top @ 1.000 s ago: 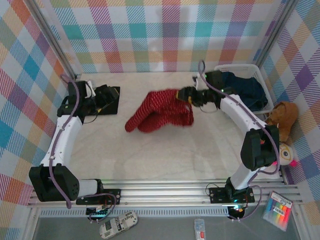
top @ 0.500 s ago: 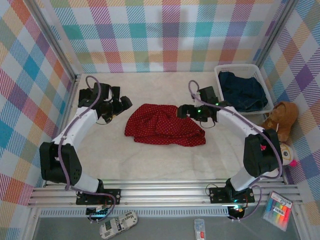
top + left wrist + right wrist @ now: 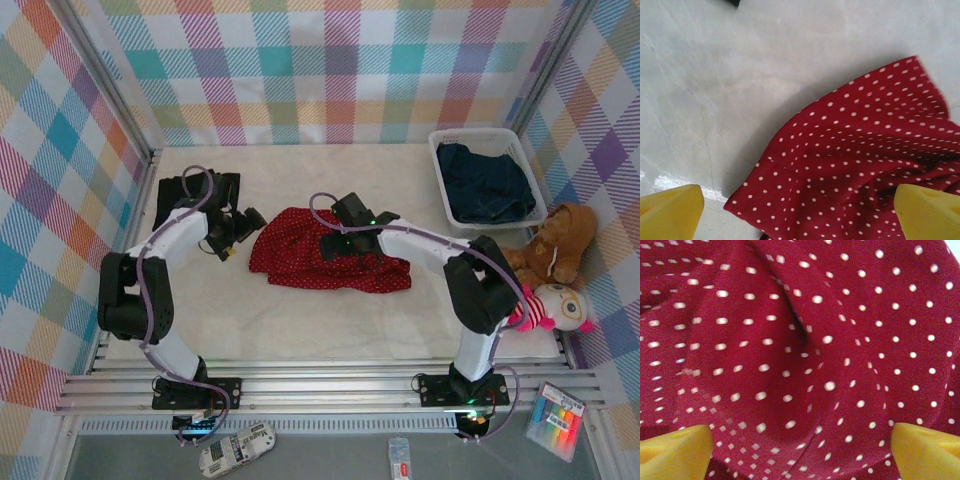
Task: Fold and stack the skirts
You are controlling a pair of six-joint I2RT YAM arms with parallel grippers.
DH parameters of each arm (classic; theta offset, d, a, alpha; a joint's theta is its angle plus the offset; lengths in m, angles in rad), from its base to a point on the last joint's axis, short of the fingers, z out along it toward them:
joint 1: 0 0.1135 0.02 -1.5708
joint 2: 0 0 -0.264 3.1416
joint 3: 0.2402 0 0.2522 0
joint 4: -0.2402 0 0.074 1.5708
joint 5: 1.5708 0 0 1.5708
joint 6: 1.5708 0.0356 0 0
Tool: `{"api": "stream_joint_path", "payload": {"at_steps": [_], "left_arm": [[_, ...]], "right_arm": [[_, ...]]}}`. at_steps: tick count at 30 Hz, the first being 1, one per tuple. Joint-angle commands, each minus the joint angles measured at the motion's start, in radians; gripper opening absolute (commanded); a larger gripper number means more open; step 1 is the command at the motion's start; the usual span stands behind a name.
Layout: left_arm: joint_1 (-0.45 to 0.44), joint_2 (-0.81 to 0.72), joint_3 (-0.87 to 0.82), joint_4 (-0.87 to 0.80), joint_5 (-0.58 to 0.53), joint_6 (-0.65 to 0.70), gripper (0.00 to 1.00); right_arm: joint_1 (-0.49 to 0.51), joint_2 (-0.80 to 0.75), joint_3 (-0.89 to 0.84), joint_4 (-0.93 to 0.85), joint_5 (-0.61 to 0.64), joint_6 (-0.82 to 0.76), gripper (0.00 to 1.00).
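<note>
White table [image 3: 300, 320]; red dotted skirt [image 3: 290, 255] lying rumpled mid-table, likely light, limp. Left gripper [image 3: 243, 228] hovering by its edge, right gripper [image 3: 335, 243] above middle, both gaping; pinching hem corners looking best

Pale marbled table [image 3: 300, 310], red white-dotted skirt [image 3: 300, 250] crumpled at centre, black skirt [image 3: 228, 186] flat at far left, white slatted basket [image 3: 475, 133] in far right corner, teddy bear [image 3: 555, 250] at right edge.

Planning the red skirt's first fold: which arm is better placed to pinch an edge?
Left, probably. The left hand hangs open at the red skirt's left edge, a corner between its fingers. The right hand is open over mid-cloth.
</note>
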Motion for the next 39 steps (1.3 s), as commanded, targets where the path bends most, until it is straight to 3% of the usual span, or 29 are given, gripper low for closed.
{"api": "stream_joint_path", "payload": {"at_steps": [1, 6, 8, 9, 14, 16, 18, 22, 29, 35, 39], "left_arm": [[-0.022, 0.048, -0.022, -0.024, 0.063, -0.023, 0.94], [-0.064, 0.127, -0.015, -0.008, 0.081, -0.026, 0.89], [-0.083, 0.168, -0.014, 0.016, 0.104, -0.037, 0.83], [-0.090, 0.182, -0.014, 0.026, 0.114, -0.044, 0.76], [-0.079, 0.174, 0.012, 0.028, 0.067, -0.043, 0.22], [-0.053, 0.123, 0.028, 0.037, 0.066, -0.032, 0.11], [-0.022, 0.058, 0.056, 0.039, 0.055, -0.020, 0.00], [0.017, -0.060, 0.168, 0.010, 0.058, 0.037, 0.00], [0.029, -0.041, 0.544, -0.138, 0.000, 0.191, 0.00], [0.062, 0.003, 0.797, -0.201, 0.070, 0.232, 0.00], [0.059, -0.029, 0.800, -0.202, 0.132, 0.229, 0.00]], "right_arm": [[0.001, 0.035, 0.037, -0.008, 0.043, 0.015, 0.85], [0.000, 0.047, 0.050, -0.012, 0.009, -0.025, 0.70], [0.000, 0.044, 0.051, -0.009, -0.025, -0.043, 0.59], [0.000, 0.041, 0.051, -0.008, -0.046, -0.051, 0.53], [-0.041, -0.052, 0.046, -0.040, -0.116, -0.155, 0.09], [-0.101, -0.116, 0.034, -0.049, -0.182, -0.217, 0.00], [-0.175, -0.179, 0.024, -0.057, -0.302, -0.307, 0.00], [-0.313, -0.241, 0.095, -0.174, -0.471, -0.545, 0.00], [-0.437, -0.186, 0.386, -0.336, -0.464, -0.842, 0.00], [-0.448, -0.114, 0.683, -0.492, -0.417, -0.966, 0.00], [-0.446, -0.117, 0.753, -0.564, -0.499, -0.977, 0.00]]}}
